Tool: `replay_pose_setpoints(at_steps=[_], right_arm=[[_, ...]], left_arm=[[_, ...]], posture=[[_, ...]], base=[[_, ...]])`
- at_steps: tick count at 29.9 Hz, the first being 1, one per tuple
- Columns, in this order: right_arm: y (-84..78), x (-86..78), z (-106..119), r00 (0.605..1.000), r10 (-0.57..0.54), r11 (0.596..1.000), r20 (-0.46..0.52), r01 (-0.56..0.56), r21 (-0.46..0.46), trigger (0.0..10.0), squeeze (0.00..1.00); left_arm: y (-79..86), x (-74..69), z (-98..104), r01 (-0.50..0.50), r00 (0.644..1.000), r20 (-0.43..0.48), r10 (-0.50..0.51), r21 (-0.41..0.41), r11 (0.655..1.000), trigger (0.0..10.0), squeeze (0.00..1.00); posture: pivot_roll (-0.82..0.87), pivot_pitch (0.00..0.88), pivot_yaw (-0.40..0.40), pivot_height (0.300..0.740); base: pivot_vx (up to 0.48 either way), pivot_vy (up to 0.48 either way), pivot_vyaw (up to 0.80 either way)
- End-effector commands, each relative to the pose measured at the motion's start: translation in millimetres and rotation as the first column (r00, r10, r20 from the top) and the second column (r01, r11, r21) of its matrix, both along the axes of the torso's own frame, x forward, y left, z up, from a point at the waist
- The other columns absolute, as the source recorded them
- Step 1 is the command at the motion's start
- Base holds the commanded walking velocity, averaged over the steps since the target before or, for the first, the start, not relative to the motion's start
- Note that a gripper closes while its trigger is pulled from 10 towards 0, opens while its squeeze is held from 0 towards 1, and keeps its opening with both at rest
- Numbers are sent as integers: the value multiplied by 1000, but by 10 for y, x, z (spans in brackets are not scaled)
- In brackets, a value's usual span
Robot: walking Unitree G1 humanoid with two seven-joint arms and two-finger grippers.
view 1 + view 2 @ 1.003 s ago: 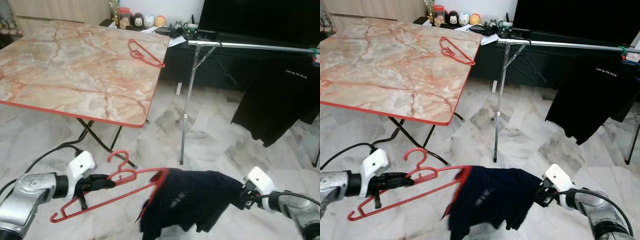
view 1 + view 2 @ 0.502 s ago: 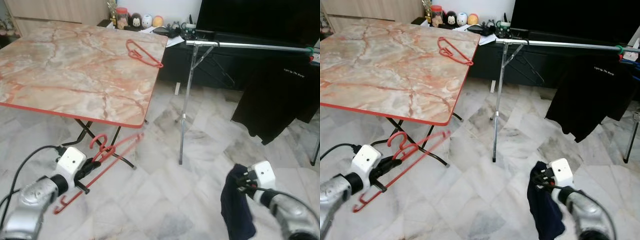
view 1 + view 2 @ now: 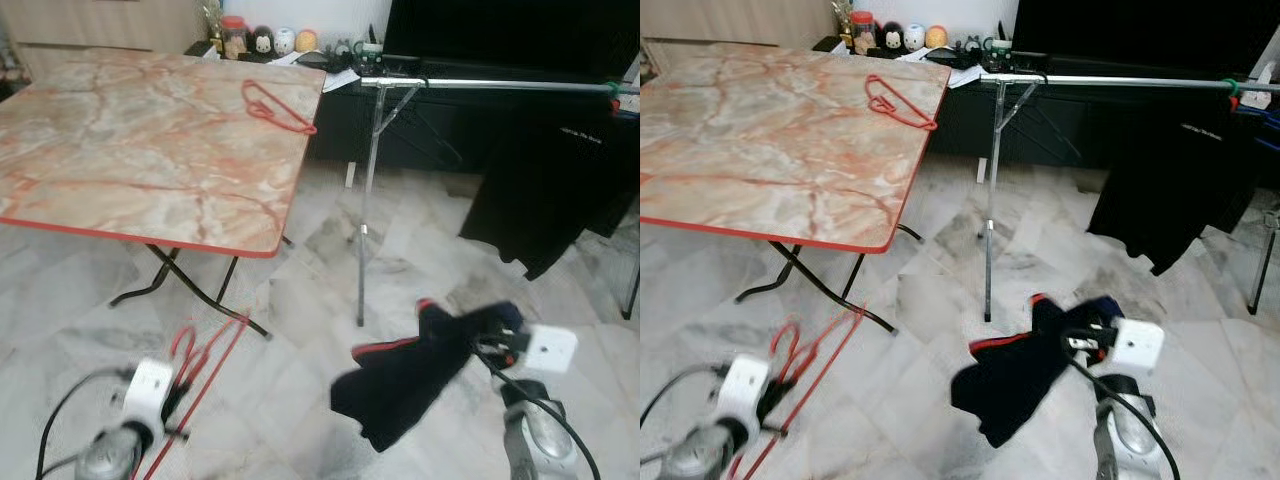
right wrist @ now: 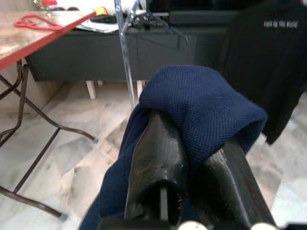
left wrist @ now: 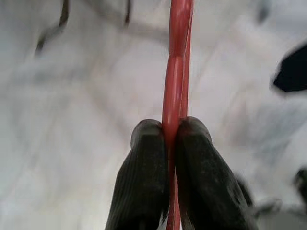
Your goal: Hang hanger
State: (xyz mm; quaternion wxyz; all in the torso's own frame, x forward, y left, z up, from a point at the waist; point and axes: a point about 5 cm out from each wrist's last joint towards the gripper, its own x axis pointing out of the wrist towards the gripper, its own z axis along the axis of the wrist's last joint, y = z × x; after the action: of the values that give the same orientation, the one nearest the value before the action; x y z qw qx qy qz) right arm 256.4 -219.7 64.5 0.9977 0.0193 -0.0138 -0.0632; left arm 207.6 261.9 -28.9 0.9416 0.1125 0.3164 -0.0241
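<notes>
My left gripper (image 3: 178, 390) is low at the bottom left, shut on a red hanger (image 3: 208, 362) that I see nearly edge-on above the floor. In the left wrist view the two black fingers (image 5: 144, 163) pinch the red hanger (image 5: 173, 72). My right gripper (image 3: 495, 342) at the lower right is shut on a navy garment (image 3: 405, 378) with red trim, which trails out to the left in the air. In the right wrist view the navy garment (image 4: 206, 103) drapes over both fingers (image 4: 156, 143). The silver clothes rail (image 3: 480, 86) stands ahead.
A marble-patterned folding table (image 3: 120, 170) with a red edge stands to the left, with a second red hanger (image 3: 275, 105) on it. A black T-shirt (image 3: 545, 180) hangs at the rail's right end. A dark TV cabinet (image 3: 430, 130) lies behind the rail. The floor is marble tile.
A second ago the garment hung on the hanger between both grippers. It has come off; the left arm dropped lower with the bare hanger, and the garment swung out leftward from the right gripper.
</notes>
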Motion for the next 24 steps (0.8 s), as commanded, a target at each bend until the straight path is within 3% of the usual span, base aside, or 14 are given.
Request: replay_pose_setpoints(at_steps=[1,2,10,11,12,24], right_arm=[[92,24,89,1000,4,1000,25,-3,-18,0,0],[153,33,117,999,11,999,30,-10,-31,0,0],[289,40,160,998,56,992,5,-55,-109,0,0],[298,37,168,998,62,992,-1,-61,-113,3765,0],[301,33,170,998,64,991,-3,-64,-114,9843,0],[376,100,158,995,96,985,-38,-101,-142,10000,0]], left_arm=[[59,-80,-97,-50,997,-62,51,31,998,10000,0],[60,-167,-188,-86,989,-115,88,25,996,10000,0],[-57,-442,-443,-154,956,-246,158,33,987,10000,0],[-83,-481,-477,-173,948,-263,177,39,984,10000,0],[-94,-496,-490,-182,945,-270,186,38,983,10000,0],[-92,-579,-541,-261,918,-301,258,32,965,10000,0]], posture=[[-24,0,-10,740],[-24,0,-13,740],[-34,0,-24,740],[-35,0,-26,740],[-37,0,-29,740],[-21,0,-17,740]], base=[[0,0,0],[0,0,0],[0,0,0],[0,0,0],[0,0,0],[0,0,0]])
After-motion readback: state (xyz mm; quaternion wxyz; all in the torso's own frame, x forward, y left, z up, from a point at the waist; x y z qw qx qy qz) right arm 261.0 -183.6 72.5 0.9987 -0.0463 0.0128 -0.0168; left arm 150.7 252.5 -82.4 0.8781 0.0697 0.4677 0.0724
